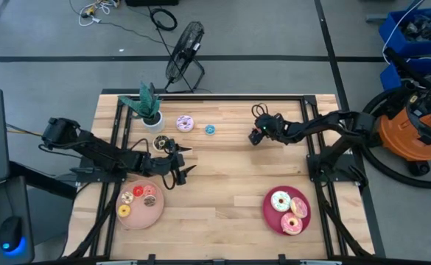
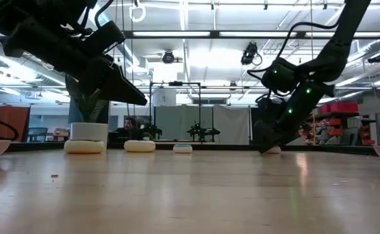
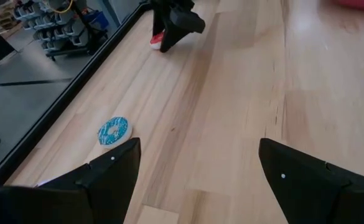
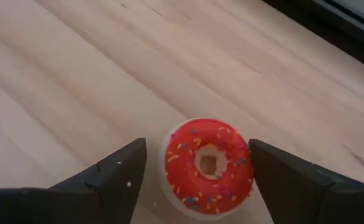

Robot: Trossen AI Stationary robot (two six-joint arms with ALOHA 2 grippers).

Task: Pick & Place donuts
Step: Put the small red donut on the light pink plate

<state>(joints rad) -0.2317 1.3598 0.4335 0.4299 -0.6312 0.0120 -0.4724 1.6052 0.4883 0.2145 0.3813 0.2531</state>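
While the left gripper point(image 1: 180, 163) is held spread beside the pink plate point(image 1: 141, 214), a red donut point(image 4: 208, 165) is straddled by the right gripper point(image 4: 197, 180), fingers wide; a closing pinch seems called for next.

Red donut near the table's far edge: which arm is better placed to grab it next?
Right. The right gripper is open with the red donut between its fingers; the left gripper is open by the pink plate, far away.
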